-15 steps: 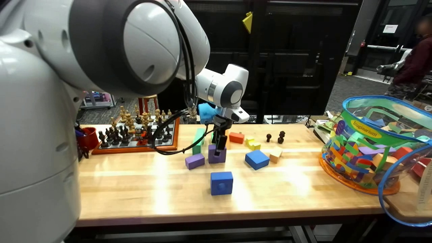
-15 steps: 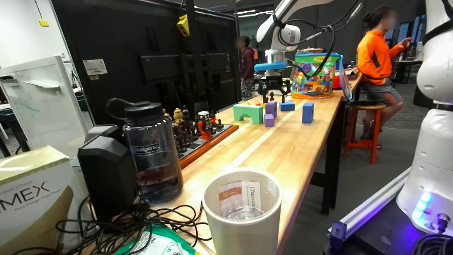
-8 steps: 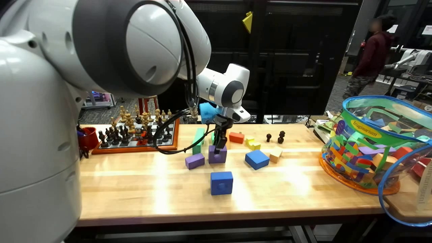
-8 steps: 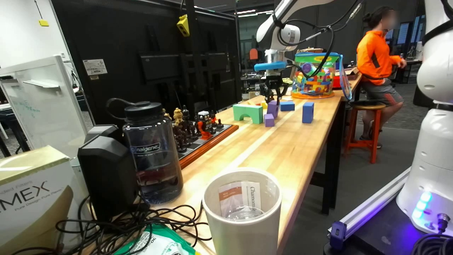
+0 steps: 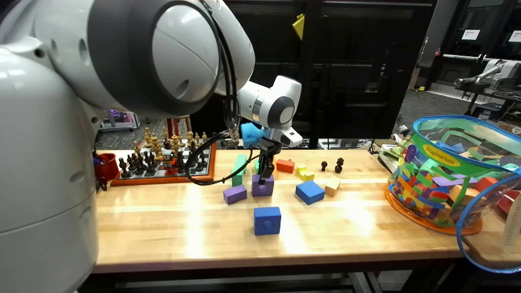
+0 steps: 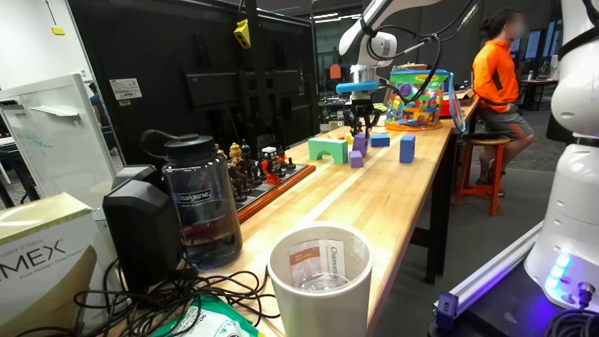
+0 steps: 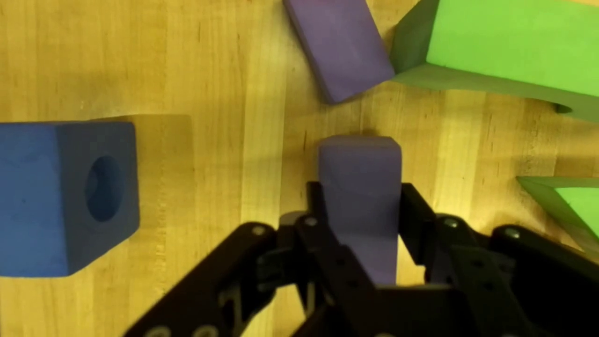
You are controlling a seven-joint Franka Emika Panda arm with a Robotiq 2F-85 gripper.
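Note:
My gripper [image 7: 360, 201] is shut on a purple block [image 7: 360, 161], with its black fingers [image 7: 416, 220] against two opposite sides. In both exterior views the gripper [image 5: 266, 173] comes down from above onto this purple block [image 5: 262, 189]. It leans slightly in an exterior view [image 6: 360, 144]; whether it touches the table cannot be told. Close by lies a smaller purple block [image 7: 344, 47], touching or almost touching the end of a green arch block [image 7: 514, 42]. A blue block [image 7: 28, 196] with a round hollow stands apart. Part of a green wedge [image 7: 580, 206] shows at the right edge.
Beyond lie a flat blue block [image 5: 310, 192], a wooden block [image 5: 332, 186], a red block [image 5: 285, 165] and yellow pieces [image 5: 304, 173]. A chessboard [image 5: 163, 180] and a clear bag of blocks [image 5: 443, 195] flank them. A mug [image 6: 323, 313] and bottle [image 6: 206, 206] stand farther along.
The jaws have gone from wide apart to shut on the purple block, which has turned or tipped a little. A person in dark red has walked out of view behind.

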